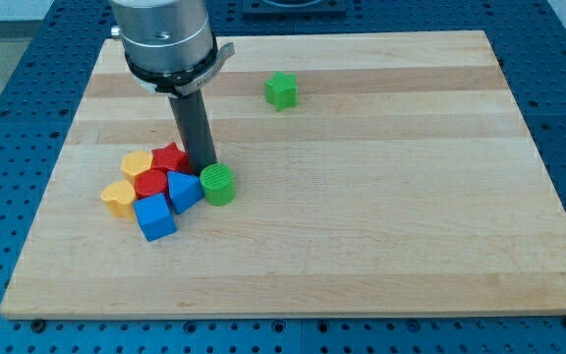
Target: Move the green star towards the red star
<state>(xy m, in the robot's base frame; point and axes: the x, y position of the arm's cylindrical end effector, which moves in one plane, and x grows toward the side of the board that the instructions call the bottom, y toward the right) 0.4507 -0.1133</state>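
The green star (281, 90) sits alone near the view's top, right of the arm. The red star (170, 157) lies in a cluster at the view's left, partly hidden behind the rod. My tip (204, 166) rests on the board just right of the red star and just above the green cylinder (218, 184). The green star is well apart from the tip, up and to the right.
The cluster also holds a red cylinder (150, 183), a blue triangular block (183, 190), a blue cube (154, 217) and two yellow blocks (137, 162) (118, 198). The wooden board (381, 206) ends at the blue perforated table.
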